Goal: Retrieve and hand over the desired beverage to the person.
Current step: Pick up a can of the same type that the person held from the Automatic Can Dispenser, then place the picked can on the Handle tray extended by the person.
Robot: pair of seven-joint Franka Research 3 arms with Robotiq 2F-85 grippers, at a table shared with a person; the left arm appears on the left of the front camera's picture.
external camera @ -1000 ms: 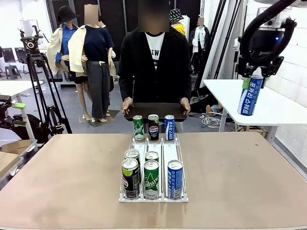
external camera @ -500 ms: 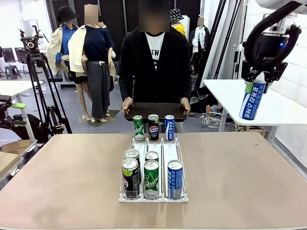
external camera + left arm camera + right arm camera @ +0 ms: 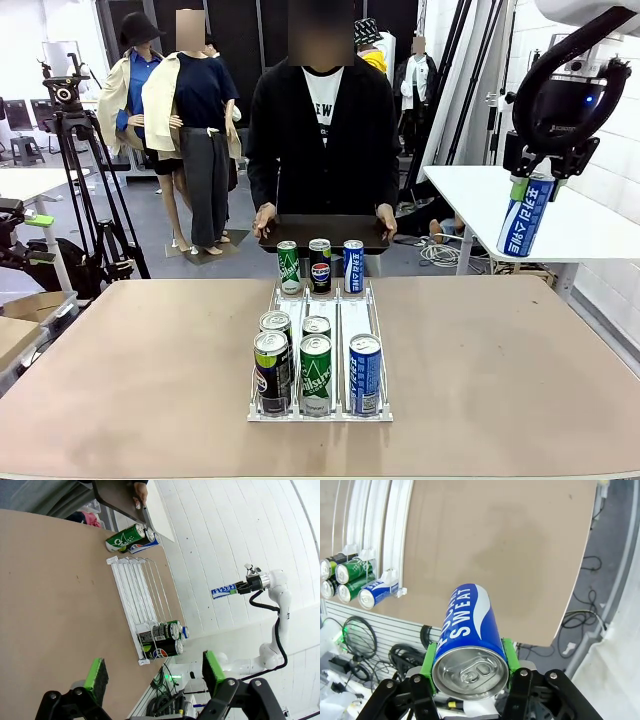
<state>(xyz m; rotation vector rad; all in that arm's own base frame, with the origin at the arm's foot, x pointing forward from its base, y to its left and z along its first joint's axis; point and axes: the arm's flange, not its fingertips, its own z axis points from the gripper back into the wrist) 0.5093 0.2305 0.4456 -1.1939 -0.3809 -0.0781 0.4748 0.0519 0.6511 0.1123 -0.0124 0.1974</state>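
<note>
A blue-and-white beverage can (image 3: 525, 215) hangs high above the table's right side, and my right gripper (image 3: 538, 172) is shut on its top end. The right wrist view has the same can (image 3: 470, 630) clamped between the green pads (image 3: 429, 659), with its lid facing the camera. My left gripper (image 3: 155, 669) is open with nothing between its fingers, well above the table. The person (image 3: 322, 130) stands at the far edge, holding a dark tray (image 3: 322, 232) in both hands.
A white rack (image 3: 320, 412) on the brown table (image 3: 500, 350) holds several cans at its near end. A green can (image 3: 288, 267), a cola can (image 3: 320, 265) and a blue can (image 3: 353, 265) stand at its far end. A tripod (image 3: 75, 150) stands far left and a white side table (image 3: 590, 225) at the right.
My right gripper has drifted slightly right and a little lower with the blue can in it. The person, the tray and the rack stay put.
</note>
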